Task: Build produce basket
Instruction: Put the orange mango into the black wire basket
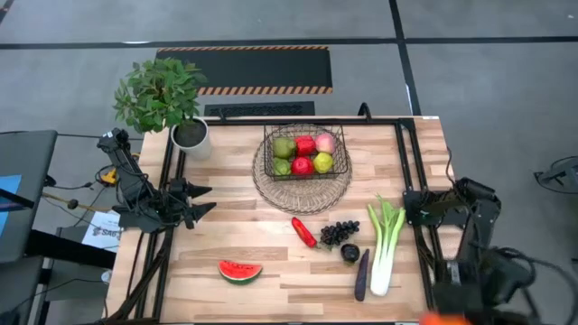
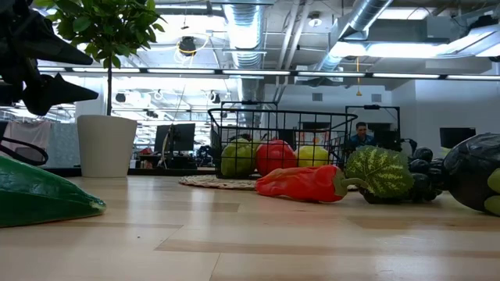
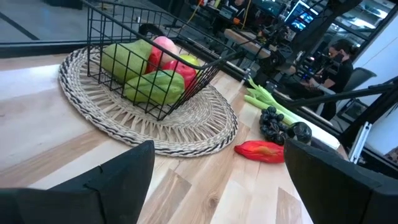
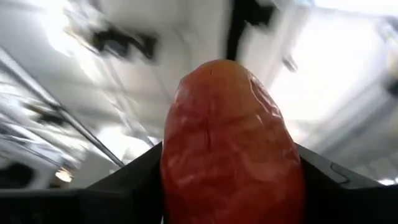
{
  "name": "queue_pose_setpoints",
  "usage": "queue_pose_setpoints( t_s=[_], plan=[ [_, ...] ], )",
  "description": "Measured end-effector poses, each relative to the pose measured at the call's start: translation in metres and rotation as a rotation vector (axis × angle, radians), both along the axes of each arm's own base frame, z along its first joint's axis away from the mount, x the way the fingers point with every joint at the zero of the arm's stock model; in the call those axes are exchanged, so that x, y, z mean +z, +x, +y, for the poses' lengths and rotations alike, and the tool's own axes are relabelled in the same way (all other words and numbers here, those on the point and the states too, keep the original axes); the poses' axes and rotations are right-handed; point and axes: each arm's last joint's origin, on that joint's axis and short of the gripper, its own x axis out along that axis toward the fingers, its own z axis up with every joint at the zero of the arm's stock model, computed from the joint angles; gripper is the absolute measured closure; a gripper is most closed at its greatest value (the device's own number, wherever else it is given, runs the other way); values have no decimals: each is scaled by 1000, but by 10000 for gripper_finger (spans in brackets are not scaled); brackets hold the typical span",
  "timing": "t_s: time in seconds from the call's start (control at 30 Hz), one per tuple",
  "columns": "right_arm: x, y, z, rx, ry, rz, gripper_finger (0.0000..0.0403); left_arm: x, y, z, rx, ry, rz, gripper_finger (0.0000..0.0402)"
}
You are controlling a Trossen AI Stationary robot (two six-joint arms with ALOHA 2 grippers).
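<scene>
In the high view, the dark wire-mesh basket [image 1: 304, 152] sits on the round woven tray [image 1: 302, 187] at upper centre, pears and apples inside. The white-potted plant [image 1: 190, 137] stands upper left. Chili [image 1: 304, 232], grapes [image 1: 339, 232], eggplant [image 1: 362, 275] and leek [image 1: 386, 244] lie lower right, watermelon slice [image 1: 240, 271] lower centre.

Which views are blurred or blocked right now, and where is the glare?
Right wrist view: background smeared by motion blur, the orange-red mango in the right gripper fills the lower middle of the frame. Low view: near green watermelon rind soft, ceiling strip lights glare. High and left wrist views: evenly lit, dark wire basket sharp.
</scene>
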Motion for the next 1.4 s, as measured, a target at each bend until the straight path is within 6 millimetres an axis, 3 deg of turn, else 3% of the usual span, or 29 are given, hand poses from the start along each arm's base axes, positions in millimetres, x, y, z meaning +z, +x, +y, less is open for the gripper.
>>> queue_pose_setpoints(
  t_s=[0.17,0.33,0.5,0.7,0.83,1.13,1.3,1.4],
  plan=[
    [26,-3,-28,-172,330,332,132,0,0,0,0,0,0,60],
    [40,9,-65,-410,607,692,132,0,0,0,1,0,-1,60],
    [45,34,-95,-524,680,686,132,0,0,0,10,2,-6,60],
    [43,73,-134,-753,649,681,132,0,0,0,11,1,-7,60],
    [32,107,-161,-953,634,752,132,0,0,0,8,0,-5,60],
    [-19,172,-234,-1355,535,865,132,0,0,0,-5,-8,0,60],
    [-37,185,-263,-1470,515,898,132,0,0,0,-6,-8,1,60],
    [-36,184,-267,-1478,519,897,132,0,0,0,-13,-8,6,60]
  ],
)
